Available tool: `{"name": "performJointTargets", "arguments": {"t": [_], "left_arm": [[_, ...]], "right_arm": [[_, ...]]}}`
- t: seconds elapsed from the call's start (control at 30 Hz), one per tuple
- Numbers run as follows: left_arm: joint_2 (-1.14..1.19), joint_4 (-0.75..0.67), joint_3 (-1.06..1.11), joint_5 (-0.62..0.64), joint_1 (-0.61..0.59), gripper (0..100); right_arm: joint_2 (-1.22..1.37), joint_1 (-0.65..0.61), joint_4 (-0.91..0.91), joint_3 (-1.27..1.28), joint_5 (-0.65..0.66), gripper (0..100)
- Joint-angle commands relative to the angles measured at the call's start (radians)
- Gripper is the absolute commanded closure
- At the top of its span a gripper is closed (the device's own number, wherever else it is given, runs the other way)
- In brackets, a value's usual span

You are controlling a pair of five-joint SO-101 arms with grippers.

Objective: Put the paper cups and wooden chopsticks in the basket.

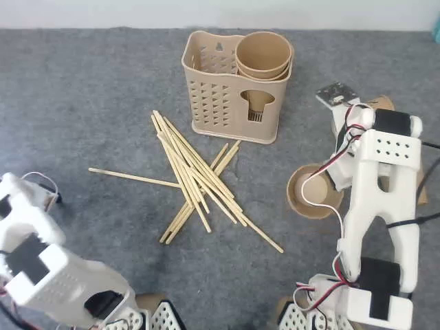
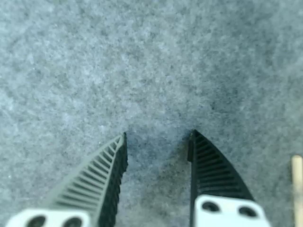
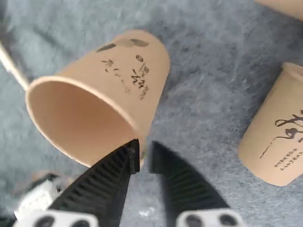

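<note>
Paper cup (image 3: 106,90): near the worktop's (image 1: 82,103) right edge, tilted.
Right jaws: slightly open and opening, tips at its rim.
Risk: too thin a pinch may let the cup swing loose, or catch on the stacked cups (image 1: 265,55).
Basket (image 1: 213,103): far edge, middle.
Wooden chopsticks (image 1: 196,179): heaped mid-worktop; a dropped cup could scatter them.
Left jaws: open, empty, near-left corner.

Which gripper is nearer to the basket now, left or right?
Right. The right gripper, slightly open at the rim of a paper cup, is off the basket's near right corner; the left gripper, open over bare carpet, is across the chopsticks from it.
</note>
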Motion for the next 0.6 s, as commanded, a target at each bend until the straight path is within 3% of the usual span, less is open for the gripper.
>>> {"name": "performJointTargets", "arguments": {"t": [0.0, 0.27, 0.57], "left_arm": [[-0.002, 0.017, -0.033, -0.012, 0.009, 80], [-0.002, 0.017, -0.033, -0.012, 0.009, 80], [-0.002, 0.017, -0.033, -0.012, 0.012, 80]], "right_arm": [[-0.007, 0.007, -0.042, -0.005, -0.041, 78.3], [-0.007, 0.008, -0.142, 0.069, -0.046, 87.9], [-0.008, 0.015, -0.294, 0.238, -0.057, 89.8]]}}
